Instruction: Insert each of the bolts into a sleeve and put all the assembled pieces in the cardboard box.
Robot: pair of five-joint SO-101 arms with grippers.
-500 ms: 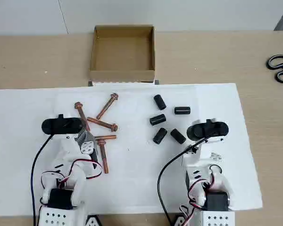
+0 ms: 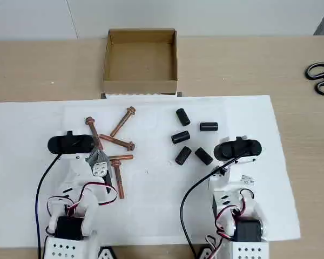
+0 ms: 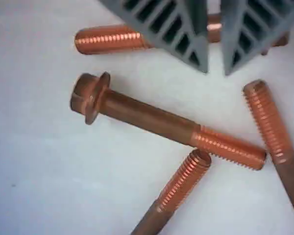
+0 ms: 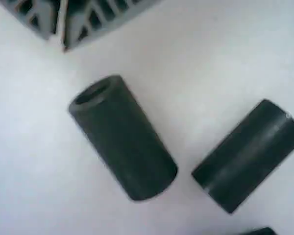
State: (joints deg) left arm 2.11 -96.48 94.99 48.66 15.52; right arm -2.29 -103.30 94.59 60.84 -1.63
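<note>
Five copper-coloured flanged metal bolts (image 2: 117,142) lie loose and close together on a white paper sheet (image 2: 151,210) spread over the near half of the light wooden tabletop (image 2: 43,65), toward its left edge. Five short black cylindrical sleeves (image 2: 180,137) lie on their sides on the same sheet toward the right edge, well apart from the bolts. Each bolt is bare and each sleeve is on its own. An open brown cardboard box (image 2: 140,85) stands just beyond the sheet's far border, midway along the tabletop and nearer its far edge. Black-handled scissors (image 2: 321,78) rest at the right edge.

The left fingers (image 3: 161,24), grey ribbed plastic, are drawn almost together with only a thin slit between them and grip nothing. They hang over one bolt (image 3: 112,39) in the cluster, and I cannot tell whether they touch it. A second bolt (image 3: 161,122) lies just beside them, head and thread both showing.

The right fingers (image 4: 103,14) are likewise nearly closed and hold nothing. They sit near the hollow end of one sleeve (image 4: 122,137), apart from it, with another sleeve (image 4: 247,154) lying just beside that one
</note>
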